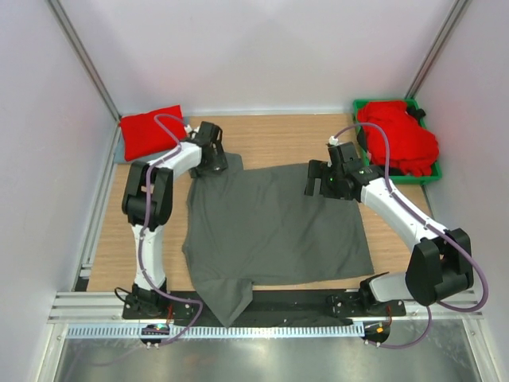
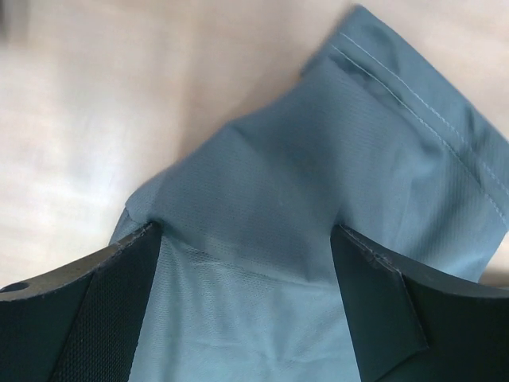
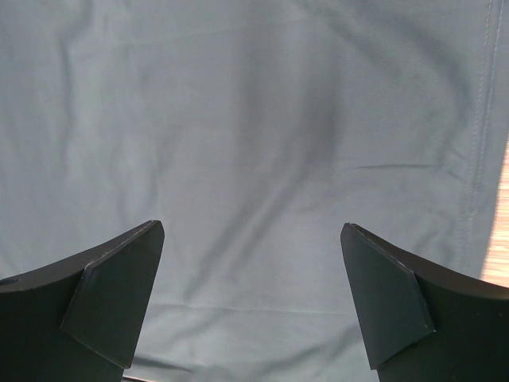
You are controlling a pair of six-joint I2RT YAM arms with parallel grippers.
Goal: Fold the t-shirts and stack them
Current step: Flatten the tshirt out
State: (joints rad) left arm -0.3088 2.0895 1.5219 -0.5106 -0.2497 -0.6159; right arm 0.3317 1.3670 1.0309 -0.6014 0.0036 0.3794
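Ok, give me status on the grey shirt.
Left gripper open over the far-left sleeve. Right gripper open over the far-right edge. Grey shirt spread out, unfolded. Nothing on it.

place: likely lab cell | white panels [image 1: 262,56], aluminium rails [image 1: 85,60] (boxed-in bench [image 1: 270,135])

Obstacles I log: folded red t-shirt [image 1: 149,133], far-left corner; green bin [image 1: 359,106] heaped with red t-shirts [image 1: 402,135], far-right corner; walls [image 1: 48,159] close on both sides. Free passage: bare table [image 1: 278,135] between the two, beyond the spread charcoal t-shirt [image 1: 274,227].

White-black arms [image 1: 148,248], purple cables [image 1: 386,153], black fingers [image 3: 111,296]
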